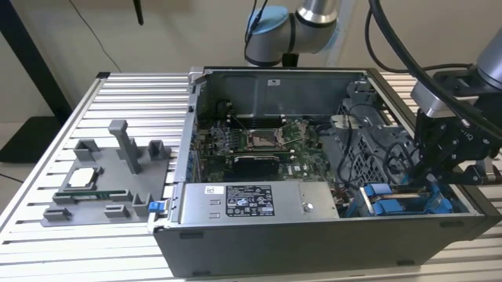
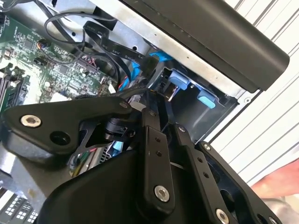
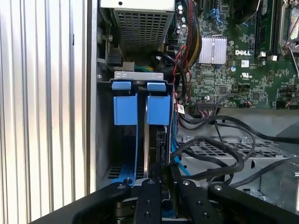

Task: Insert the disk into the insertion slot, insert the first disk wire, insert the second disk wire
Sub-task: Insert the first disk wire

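Observation:
My gripper (image 1: 439, 179) reaches down into the open computer case at its front corner, on the exterior view's right. In the first wrist view the gripper (image 3: 161, 179) is shut on the end of a black wire at the near end of the disk (image 3: 156, 149), a dark slab seen edge-on with a blue frame. The disk stands inside the insertion slot (image 3: 105, 140), a grey metal bay with two blue tabs (image 3: 125, 109) at its far end. In the second wrist view the fingertips (image 2: 150, 100) meet just before the bay's blue fittings (image 2: 178, 79). Black wires (image 3: 219, 140) loop beside the bay.
A silver labelled power-supply box (image 1: 259, 202) lies along the case's front wall, with the green motherboard (image 1: 259, 144) behind it. A perforated metal cage (image 3: 233, 151) sits beside the bay under cables. On the slatted table (image 1: 47, 247) stands a grey fixture plate (image 1: 110, 176).

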Tool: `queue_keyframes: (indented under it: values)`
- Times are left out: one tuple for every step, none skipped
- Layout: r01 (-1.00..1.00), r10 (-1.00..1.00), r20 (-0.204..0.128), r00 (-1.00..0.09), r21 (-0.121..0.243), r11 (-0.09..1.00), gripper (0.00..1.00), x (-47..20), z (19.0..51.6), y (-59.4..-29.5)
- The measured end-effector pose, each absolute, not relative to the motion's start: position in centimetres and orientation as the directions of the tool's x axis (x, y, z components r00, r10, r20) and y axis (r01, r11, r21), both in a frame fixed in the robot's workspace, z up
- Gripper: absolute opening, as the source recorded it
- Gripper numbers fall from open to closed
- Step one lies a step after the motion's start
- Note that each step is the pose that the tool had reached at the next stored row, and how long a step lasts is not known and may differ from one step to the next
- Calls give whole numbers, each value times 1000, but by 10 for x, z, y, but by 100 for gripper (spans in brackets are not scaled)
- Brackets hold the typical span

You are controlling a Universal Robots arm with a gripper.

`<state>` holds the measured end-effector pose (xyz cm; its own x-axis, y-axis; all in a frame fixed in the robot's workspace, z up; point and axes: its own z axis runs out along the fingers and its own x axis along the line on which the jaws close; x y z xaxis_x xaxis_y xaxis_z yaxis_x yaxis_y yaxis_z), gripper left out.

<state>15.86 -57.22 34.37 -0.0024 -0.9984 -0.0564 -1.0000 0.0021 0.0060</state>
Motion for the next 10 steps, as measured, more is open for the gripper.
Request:
queue_keyframes:
  values:
    - [-1000, -998, -56, -2, 6, 2, 0, 159, 343, -572]
    - [-1000, -998, -56, -2, 6, 2, 0, 159, 343, -572]
    - [-1000, -998, -56, -3, 6, 2, 0, 159, 342, -572]
    - [-1000, -998, -56, -3, 6, 2, 0, 159, 342, -572]
    - [-1000, -998, -56, -3, 6, 3, 0, 159, 342, -572]
    - [-1000, -998, -56, -3, 6, 3, 0, 159, 342, -572]
    - [-1000, -998, -56, -4, 6, 3, 0, 159, 341, -572]
    - [-1000, -998, -56, -4, 6, 4, 0, 159, 341, -572]
    - [-1000, -998, -56, -5, 6, 5, 0, 159, 341, -572]
    - [-1000, -998, -56, -6, 6, 6, 0, 159, 340, -572]
